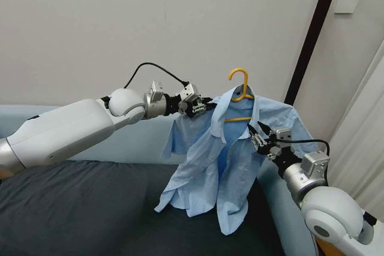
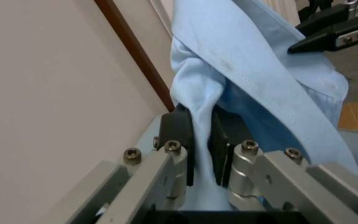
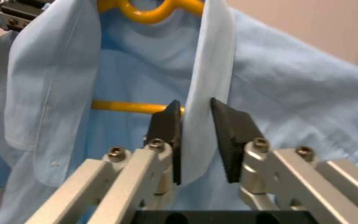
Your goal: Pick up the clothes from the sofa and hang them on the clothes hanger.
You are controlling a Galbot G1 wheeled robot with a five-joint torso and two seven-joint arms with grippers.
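Note:
A light blue shirt (image 1: pixel 216 160) hangs on a yellow hanger (image 1: pixel 240 85), held in the air above the sofa's right end. My left gripper (image 1: pixel 201 107) reaches in from the left and is shut on a bunched fold at the shirt's shoulder (image 2: pixel 197 93). In the left wrist view its pads (image 2: pixel 179 130) press the cloth from both sides. From the lower right, my right gripper (image 1: pixel 261 139) is closing on the shirt's front edge strip (image 3: pixel 197 70), just below the hanger's bar (image 3: pixel 120 106). The hanger's hook (image 3: pixel 148 11) is free in the air.
The sofa has a dark seat (image 1: pixel 78 208) and a pale blue back (image 1: pixel 138 142). A black rack pole (image 1: pixel 312 34) slants up at the right, against the white wall. A pale curtain (image 1: pixel 366 124) hangs at the far right.

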